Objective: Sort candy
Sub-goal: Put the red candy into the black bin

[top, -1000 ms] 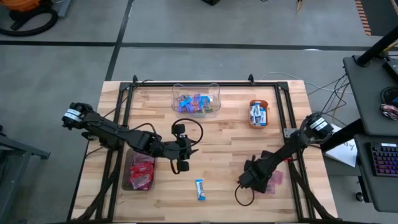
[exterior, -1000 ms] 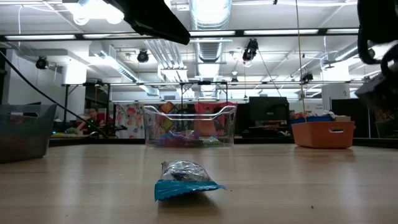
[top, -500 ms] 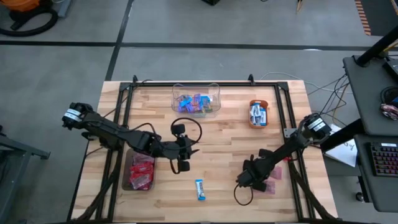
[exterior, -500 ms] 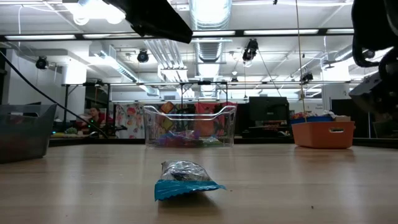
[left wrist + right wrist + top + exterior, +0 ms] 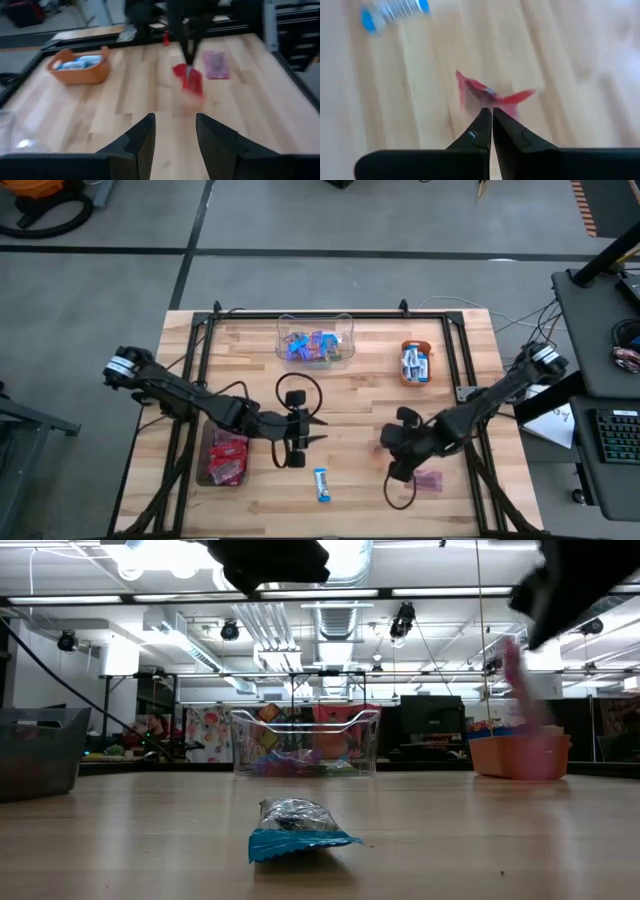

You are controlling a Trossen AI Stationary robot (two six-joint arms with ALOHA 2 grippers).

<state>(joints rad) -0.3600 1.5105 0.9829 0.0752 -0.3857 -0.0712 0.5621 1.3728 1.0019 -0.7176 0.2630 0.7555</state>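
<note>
Two dark arms reaching inward over the table, tips near its middle.

Left arm entering from 9 o'clock, stretched toward centre, its two-finger left gripper (image 5: 297, 442) pointing toward 3 o'clock with fingers (image 5: 141, 137) parted, nothing between them. Right arm entering from 3 o'clock, angled toward 8 o'clock, right gripper (image 5: 492, 116) closed tight, fingertips pinching a small red shiny wrapped candy (image 5: 485, 91) lifted off the surface.
</note>
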